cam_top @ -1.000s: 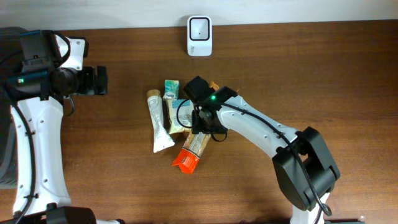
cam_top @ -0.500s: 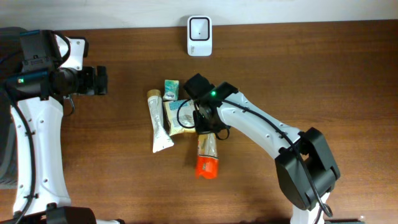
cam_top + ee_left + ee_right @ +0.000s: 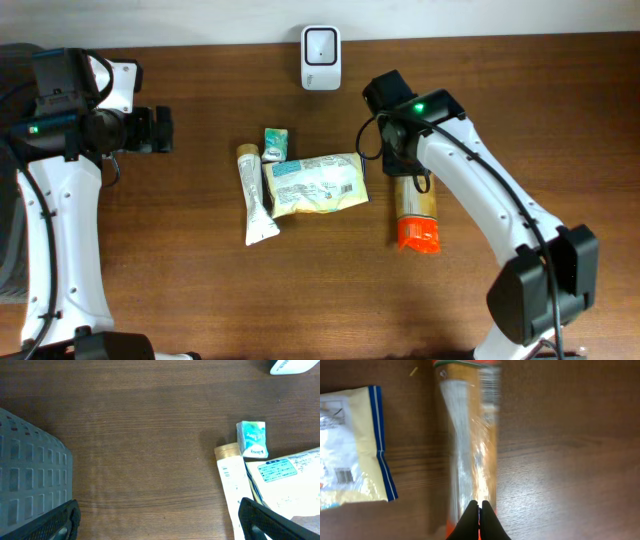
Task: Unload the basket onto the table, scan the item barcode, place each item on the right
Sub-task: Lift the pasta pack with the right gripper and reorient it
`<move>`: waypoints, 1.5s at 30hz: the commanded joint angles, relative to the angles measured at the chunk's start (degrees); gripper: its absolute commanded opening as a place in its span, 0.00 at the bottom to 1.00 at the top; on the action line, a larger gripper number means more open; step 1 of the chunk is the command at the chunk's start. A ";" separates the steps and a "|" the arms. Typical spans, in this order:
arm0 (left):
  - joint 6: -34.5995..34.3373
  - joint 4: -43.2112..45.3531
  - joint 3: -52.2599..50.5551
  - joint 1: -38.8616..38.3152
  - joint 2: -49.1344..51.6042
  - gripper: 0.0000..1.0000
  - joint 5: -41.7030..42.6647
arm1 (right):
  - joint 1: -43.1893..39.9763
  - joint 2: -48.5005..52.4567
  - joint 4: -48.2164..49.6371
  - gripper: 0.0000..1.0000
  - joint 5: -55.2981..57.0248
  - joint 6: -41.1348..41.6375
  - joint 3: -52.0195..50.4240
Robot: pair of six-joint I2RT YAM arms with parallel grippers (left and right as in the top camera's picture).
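No brand name can be read anywhere. The yellow plastic pouch with blue side seams [image 3: 315,184] carries a white panel of dense print and a small barcode, all too fine to make out, and the small teal carton [image 3: 252,438] shows a dark logo that stays illegible. The long orange-and-clear film packet [image 3: 416,212] sits at the pouch's 3 o'clock, apart from it, lying lengthwise from 12 to 6 o'clock. It is glossy and crinkled, transparent along its body over tan contents, with a solid orange band at its 6 o'clock end. The right end effector [image 3: 479,515] has its two dark fingertips pressed together, pinching the film near the packet's middle; whether the packet rests on the brown wood-grain worktop [image 3: 520,110] or hangs just above it cannot be told. The white rounded scanner with a square window [image 3: 321,57] stands at the worktop's 12 o'clock edge, at about 11 o'clock from the packet and well apart from it. A cream squeeze tube with a tan cap [image 3: 255,195] lies against the pouch's 9 o'clock side, the teal carton at its cap end. The left end effector [image 3: 160,130] hangs at the 9 o'clock side with fingers spread wide, gripping nothing, beside a grey perforated plastic basket [image 3: 30,480].
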 commanded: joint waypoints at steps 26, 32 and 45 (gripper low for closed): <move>0.74 -0.04 0.07 0.04 -1.49 0.99 -0.22 | -26.93 5.60 16.06 0.50 -26.75 -5.77 -24.76; 0.74 -0.04 0.07 0.04 -1.49 0.99 -0.22 | -39.98 5.60 34.88 0.50 -39.39 -6.75 -24.72; 0.74 -0.04 0.07 0.04 -1.49 0.99 -0.22 | -30.64 5.46 44.65 0.72 -38.49 2.03 -19.34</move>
